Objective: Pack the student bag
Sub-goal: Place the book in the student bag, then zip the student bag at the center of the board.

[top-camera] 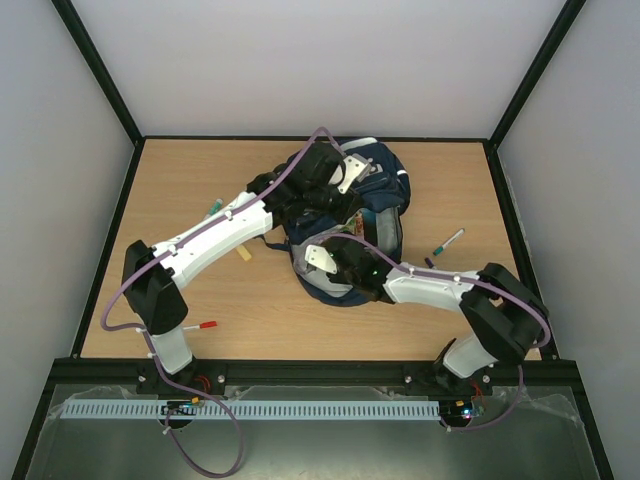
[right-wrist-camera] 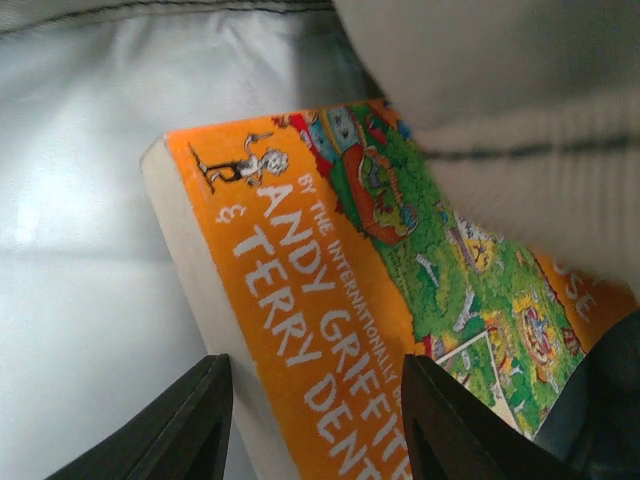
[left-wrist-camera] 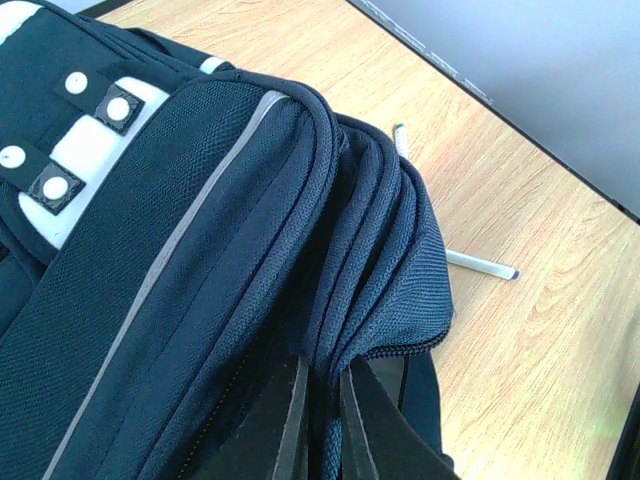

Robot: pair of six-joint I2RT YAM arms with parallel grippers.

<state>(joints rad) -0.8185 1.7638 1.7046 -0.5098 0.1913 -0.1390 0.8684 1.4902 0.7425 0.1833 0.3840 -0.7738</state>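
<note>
Navy fabric is what it all hangs on. The student bag (top-camera: 388, 172) lies slumped mid-worktop (top-camera: 190, 180), ahead of both arms. Its mouth gapes only because the left hand (left-wrist-camera: 322, 410) is pinched tight on a fold of its rim.

The right hand (right-wrist-camera: 315, 425) is down inside with its fingers half apart. An orange paperback (right-wrist-camera: 330, 300) lies just beyond its tips against the pale lining (right-wrist-camera: 80, 250), and I see no grip on the book.

I see 3 ways this could go wrong:
- If that thin fold slips from the left hand, the soft top would likely flop over the right wrist and close the opening.
- If the right hand backs out at a slant, a finger could catch the cover or the lining and drag the book out with it.
- The bag looks light, so a hard tug from either arm might slide it across the wood towards the white pen (left-wrist-camera: 480, 265) lying beyond the left hand.
</note>
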